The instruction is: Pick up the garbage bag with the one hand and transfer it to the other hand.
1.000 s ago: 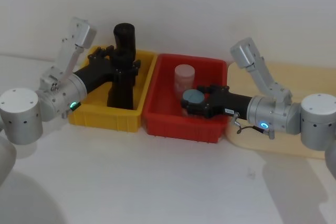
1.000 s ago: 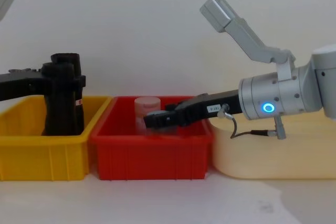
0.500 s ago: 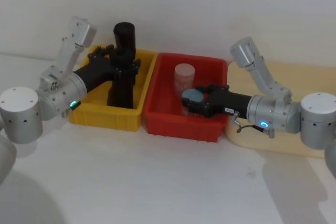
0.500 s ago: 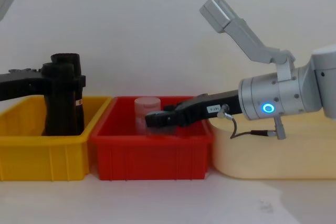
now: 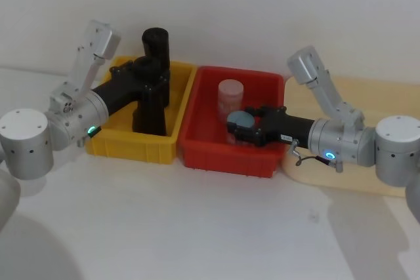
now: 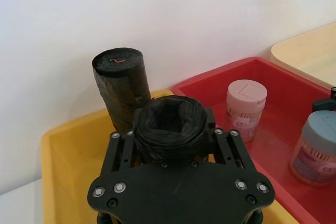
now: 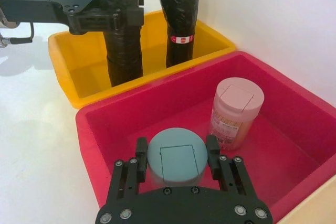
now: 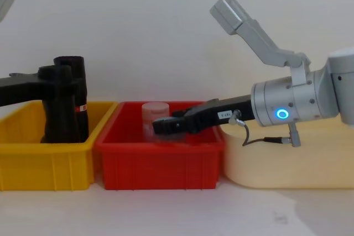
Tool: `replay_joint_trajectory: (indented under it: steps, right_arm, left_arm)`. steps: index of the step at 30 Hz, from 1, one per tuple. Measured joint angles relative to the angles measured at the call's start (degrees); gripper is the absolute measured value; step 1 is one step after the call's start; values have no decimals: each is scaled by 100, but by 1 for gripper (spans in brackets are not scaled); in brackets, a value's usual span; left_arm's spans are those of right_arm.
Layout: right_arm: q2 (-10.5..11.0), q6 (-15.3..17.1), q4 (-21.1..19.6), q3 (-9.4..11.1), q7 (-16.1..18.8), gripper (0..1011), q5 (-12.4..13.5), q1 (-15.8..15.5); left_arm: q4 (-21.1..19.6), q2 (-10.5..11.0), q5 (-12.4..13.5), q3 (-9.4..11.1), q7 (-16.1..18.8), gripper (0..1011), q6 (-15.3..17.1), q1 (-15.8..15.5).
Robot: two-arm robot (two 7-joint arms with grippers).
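Observation:
The garbage bag (image 5: 149, 108), a plain black roll, stands in the yellow bin (image 5: 128, 149). My left gripper (image 5: 152, 73), on the green-ringed arm, is shut around its upper part; the left wrist view looks straight down on the bag's top (image 6: 169, 125). Just behind it stands a second black roll (image 7: 181, 9) with a red-and-white sticker. My right gripper (image 5: 240, 126), on the blue-ringed arm, reaches into the red bin (image 5: 223, 163). Its fingers (image 7: 140, 156) press both sides of a blue-lidded jar (image 7: 176, 163).
A pink-lidded jar (image 5: 230, 95) stands at the back of the red bin. A cream tray (image 8: 276, 161) lies to the right of the red bin, under my right arm. The two bins sit side by side near the white wall.
My left gripper has shifted slightly to the left with the garbage bag still standing in the yellow bin. The right gripper has hardly moved.

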Motion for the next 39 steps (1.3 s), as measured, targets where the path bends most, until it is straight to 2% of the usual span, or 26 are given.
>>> replay_joint_trajectory:
  steps: [1,2,4,9,28,39]
  right_arm:
    - [0,0,0,0,0,647,0,0]
    - [0,0,1,0,0,647,-1,0]
    - [0,0,2,0,0,647,0,0]
    - [0,0,3,0,0,647,0,0]
    - [0,1,3,0,0,647,0,-1]
    - [0,1,3,0,0,647,0,-1]
  left_arm:
    - [0,0,0,0,0,628,0,0]
    - [0,0,0,0,0,558,0,0]
    - [0,0,0,0,0,503,0,0]
    - [0,0,0,0,0,450,0,0]
    - [0,0,0,0,0,348,0,0]
    - [0,0,0,0,0,348,0,0]
